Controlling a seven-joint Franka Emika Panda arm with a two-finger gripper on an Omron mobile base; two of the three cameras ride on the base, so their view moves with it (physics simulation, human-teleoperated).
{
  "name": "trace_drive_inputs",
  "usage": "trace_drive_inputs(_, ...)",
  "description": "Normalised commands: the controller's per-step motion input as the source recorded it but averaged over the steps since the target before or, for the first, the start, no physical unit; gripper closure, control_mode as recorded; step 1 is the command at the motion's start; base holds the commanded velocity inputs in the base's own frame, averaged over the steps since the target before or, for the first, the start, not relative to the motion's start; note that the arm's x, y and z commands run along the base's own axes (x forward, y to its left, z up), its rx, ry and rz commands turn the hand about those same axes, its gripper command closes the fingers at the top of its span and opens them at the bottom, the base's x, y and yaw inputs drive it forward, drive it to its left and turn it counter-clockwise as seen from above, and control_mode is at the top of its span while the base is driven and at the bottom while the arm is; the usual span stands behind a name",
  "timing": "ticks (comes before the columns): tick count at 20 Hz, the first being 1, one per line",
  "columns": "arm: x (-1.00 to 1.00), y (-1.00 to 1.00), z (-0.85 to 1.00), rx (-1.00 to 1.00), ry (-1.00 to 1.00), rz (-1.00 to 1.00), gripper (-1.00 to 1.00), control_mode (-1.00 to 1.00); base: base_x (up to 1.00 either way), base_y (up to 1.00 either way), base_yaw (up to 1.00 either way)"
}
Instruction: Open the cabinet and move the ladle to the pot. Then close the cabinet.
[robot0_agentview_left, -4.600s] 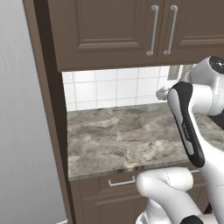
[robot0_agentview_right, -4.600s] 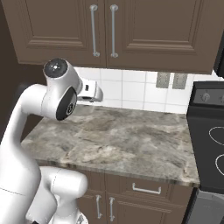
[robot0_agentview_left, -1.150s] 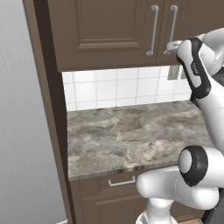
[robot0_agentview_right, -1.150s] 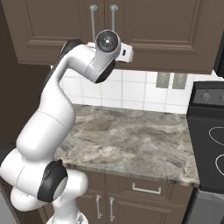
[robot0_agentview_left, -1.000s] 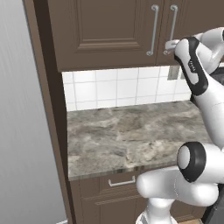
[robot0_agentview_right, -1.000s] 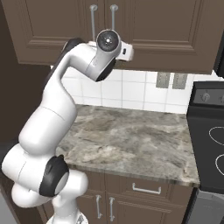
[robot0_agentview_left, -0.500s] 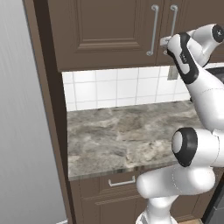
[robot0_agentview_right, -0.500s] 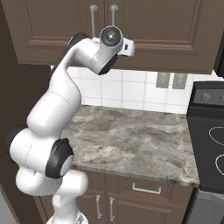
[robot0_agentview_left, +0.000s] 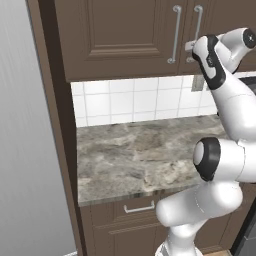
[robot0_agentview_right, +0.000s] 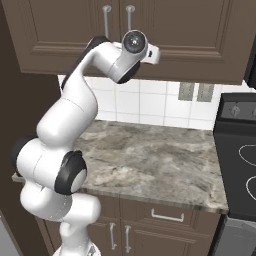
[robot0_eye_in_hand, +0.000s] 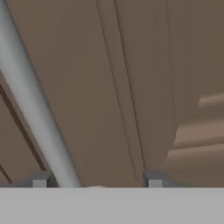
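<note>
— Since a second ago?
— Arm raised to the cabinet, upper frame; both raised-panel wood doors shut. Gripper straddles the right door's round silver bar handle — fingers apart, not gripping.
— Below?
— Veined stone counter.

Much is cut off or hidden at the cabinet.

You see both doors shut, so whatever is inside stays hidden. The arm covers the lower part of the right silver bar handle in the left base view. In the hand view the two fingertips show, one touching the handle; the gripper's pale grey body fills the bottom of the frame. The jaws are open, not gripping the handle. The stove runs off the right edge.
</note>
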Motion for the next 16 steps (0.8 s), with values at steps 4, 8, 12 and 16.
trace_drive_inputs(4,0.28,-0.24,0.00,0.00,-0.05,0.00,-1.00,-1.00,0.00,0.00,0.00)
trace_drive_inputs(8,0.24,-0.17,0.00,0.00,-0.08,0.00,1.00,-1.00,0.00,0.00,0.00)
trace_drive_inputs(12,0.08,-0.22,0.00,-0.01,-0.13,0.00,1.00,-1.00,0.00,0.00,0.00)
trace_drive_inputs(16,-0.07,-0.47,0.00,-0.03,-0.18,0.00,1.00,-1.00,0.00,0.00,0.00)
